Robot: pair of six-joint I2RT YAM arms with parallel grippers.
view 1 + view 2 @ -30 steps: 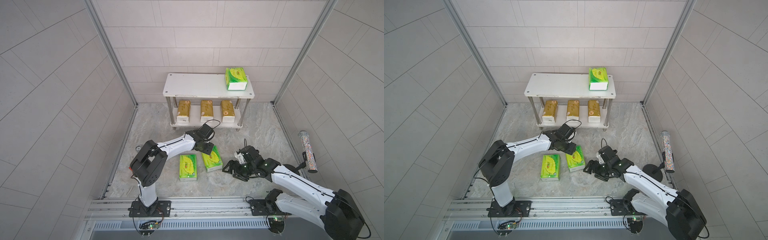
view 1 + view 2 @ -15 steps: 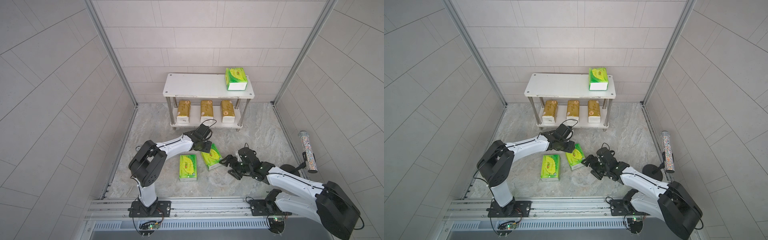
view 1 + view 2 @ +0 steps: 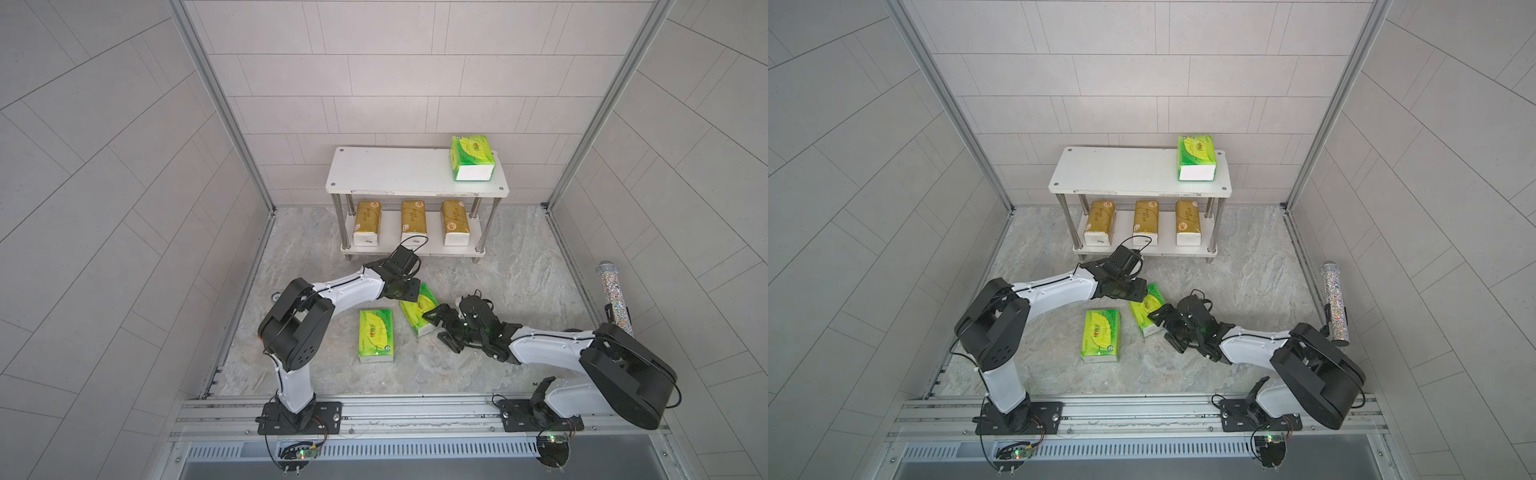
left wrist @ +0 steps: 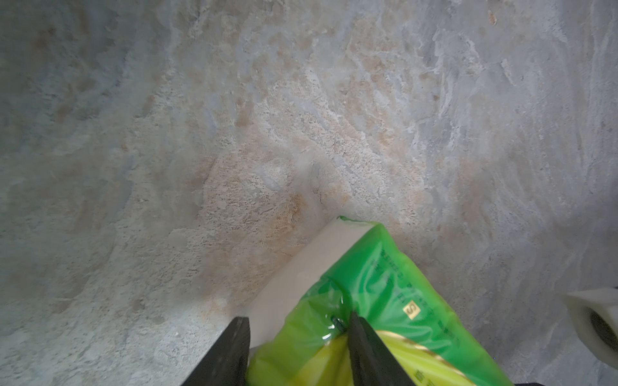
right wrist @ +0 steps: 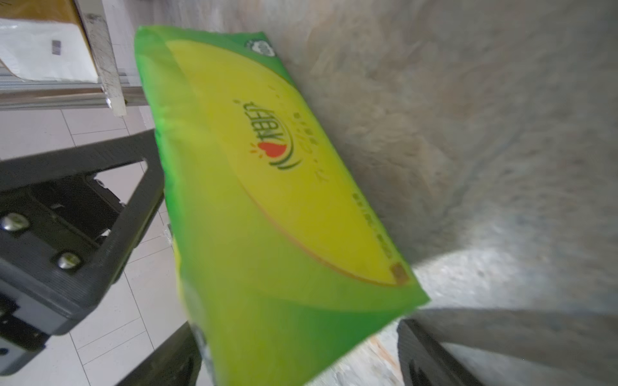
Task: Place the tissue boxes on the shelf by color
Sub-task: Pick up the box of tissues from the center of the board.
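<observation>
Green-and-yellow tissue pack (image 3: 415, 316) is pinched at a corner by the left gripper (image 4: 297, 317), the right gripper (image 5: 297, 331) spread wide around it.

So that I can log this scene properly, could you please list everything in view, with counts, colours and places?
shelf: one, white boards on metal legs, far end of the floor.
gold-brown tissue packs: three, gold-brown with white ends, in a row on the lower board.
shelved green pack: one, green-and-yellow, right end of the top board.
flat green pack: one, green-and-yellow, flat on the floor between the arms.
held green pack: one, green-and-yellow, askew beside it.
glittery cylinder: one, silver, right edge of the floor.
left gripper: one, black, jaws shut on the held green pack.
right gripper: one, black, jaws open at that pack's other end.
</observation>
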